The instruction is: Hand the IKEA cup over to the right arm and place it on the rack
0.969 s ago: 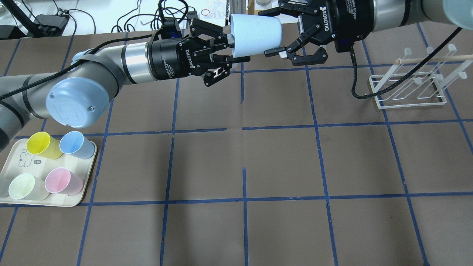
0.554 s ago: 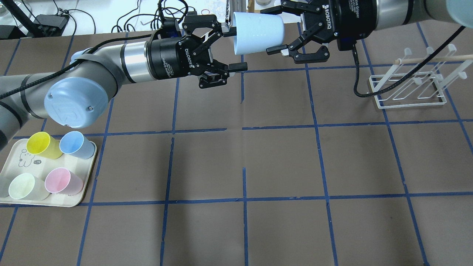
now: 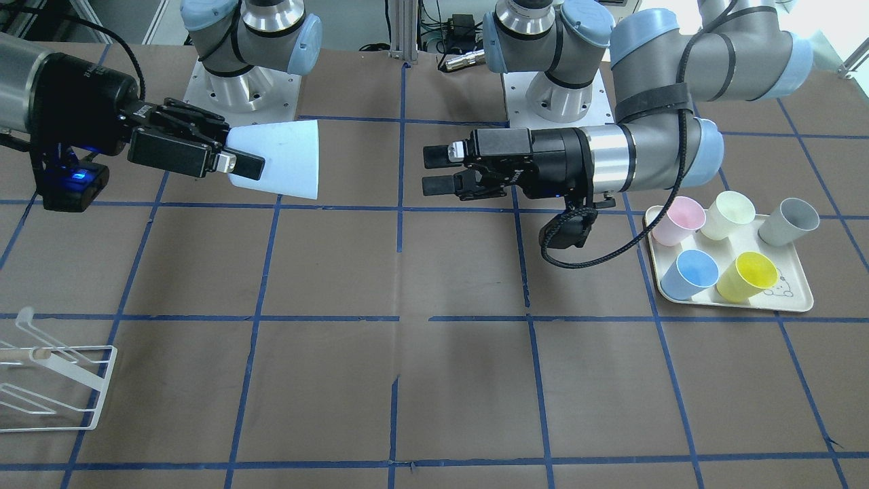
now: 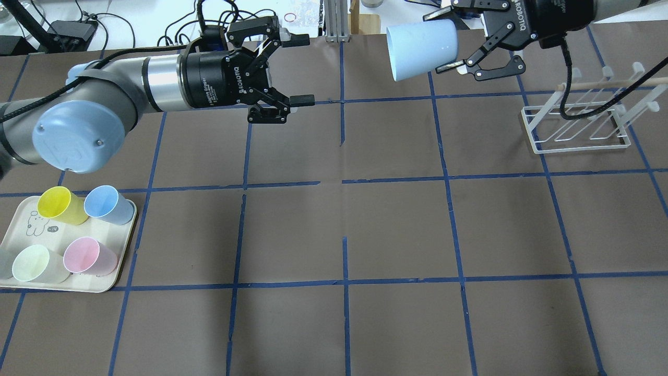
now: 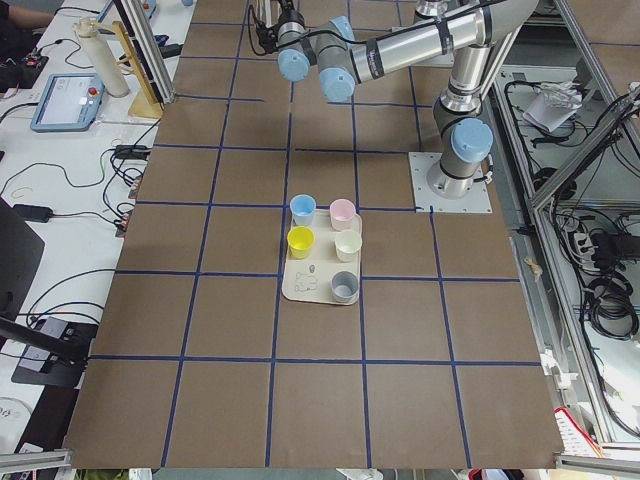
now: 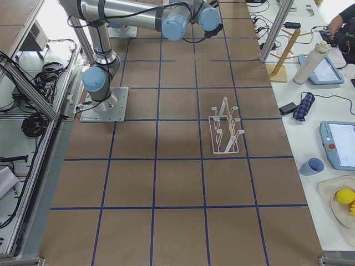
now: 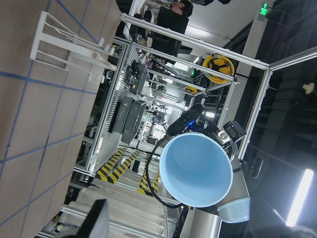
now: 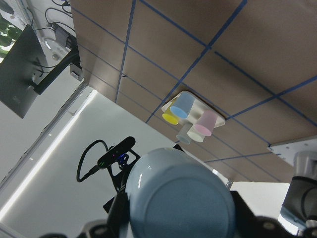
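Pale-blue IKEA cup (image 4: 420, 49) clamped in right ROBOTIQ jaws, left ROBOTIQ jaws apart.

**Even overhead lighting in all six views; no motion blur is recorded.**

The table (image 4: 396, 224) is lit uniformly from above, and only faint, soft-edged shadows are cast on it. The IKEA cup (image 4: 421, 49) is rendered almost white in the front-facing view, with a slight sheen on its wall. A blue indicator light (image 3: 76, 176) is seen glowing there. In the left wrist-mounted view a ceiling light strip (image 7: 299, 198) is overexposed against a dim background. In the right wrist-mounted view the cup's base is out of focus and a bright band (image 8: 44, 163) is blown out.
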Controlling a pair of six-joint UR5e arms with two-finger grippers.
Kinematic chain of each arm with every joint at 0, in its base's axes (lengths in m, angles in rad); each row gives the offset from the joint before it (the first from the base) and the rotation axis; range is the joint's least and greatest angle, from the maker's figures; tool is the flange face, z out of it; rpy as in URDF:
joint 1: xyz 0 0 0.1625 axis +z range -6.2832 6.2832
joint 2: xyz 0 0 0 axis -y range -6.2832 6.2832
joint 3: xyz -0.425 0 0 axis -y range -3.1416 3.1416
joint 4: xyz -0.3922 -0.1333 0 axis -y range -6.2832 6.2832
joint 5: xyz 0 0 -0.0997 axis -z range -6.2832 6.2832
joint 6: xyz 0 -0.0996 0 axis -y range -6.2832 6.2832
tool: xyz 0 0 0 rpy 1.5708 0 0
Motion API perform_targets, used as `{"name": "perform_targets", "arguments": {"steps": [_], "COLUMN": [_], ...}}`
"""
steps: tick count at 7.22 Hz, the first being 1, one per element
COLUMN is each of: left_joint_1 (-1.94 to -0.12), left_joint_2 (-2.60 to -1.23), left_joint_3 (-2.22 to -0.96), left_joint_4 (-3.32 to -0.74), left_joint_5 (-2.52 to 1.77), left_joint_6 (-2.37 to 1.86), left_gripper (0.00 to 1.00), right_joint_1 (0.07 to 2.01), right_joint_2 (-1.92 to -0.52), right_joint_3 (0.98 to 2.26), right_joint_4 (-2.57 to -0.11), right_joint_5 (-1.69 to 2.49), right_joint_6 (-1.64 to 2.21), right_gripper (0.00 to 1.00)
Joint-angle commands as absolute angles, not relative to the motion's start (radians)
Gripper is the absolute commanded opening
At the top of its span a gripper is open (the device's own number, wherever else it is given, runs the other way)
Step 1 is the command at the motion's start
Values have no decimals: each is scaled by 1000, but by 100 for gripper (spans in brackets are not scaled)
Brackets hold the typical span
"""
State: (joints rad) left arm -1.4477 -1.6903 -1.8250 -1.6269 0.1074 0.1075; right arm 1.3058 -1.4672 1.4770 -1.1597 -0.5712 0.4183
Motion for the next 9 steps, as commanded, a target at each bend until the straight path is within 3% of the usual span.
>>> {"name": "perform_targets", "arguments": {"steps": [1, 3, 5, 9], "left_joint_1": [-1414, -1416, -1454, -1635], "left_joint_2": [-1701, -1723, -1709, -1681], "left_joint_3": [-1815, -1827, -1812, -1535], "left_joint_4": [-1548, -1336, -1287, -1431], "left_joint_5": [344, 678, 1032, 1577], "left_joint_6": [103, -21, -32, -43], "left_gripper": [100, 100, 100, 100], "right_joint_1": [1304, 1307, 1299, 1203], "right_joint_2": [-1466, -1463, -1457, -1439], "right_joint_3": [1489, 1491, 1499, 1503], "right_joint_4": [-1358, -1391, -1437, -1644], "right_joint_5": [-835, -1100, -1300, -1498], "right_joint_6": [362, 133, 16, -322], "right_gripper": [63, 60, 39, 21]}}
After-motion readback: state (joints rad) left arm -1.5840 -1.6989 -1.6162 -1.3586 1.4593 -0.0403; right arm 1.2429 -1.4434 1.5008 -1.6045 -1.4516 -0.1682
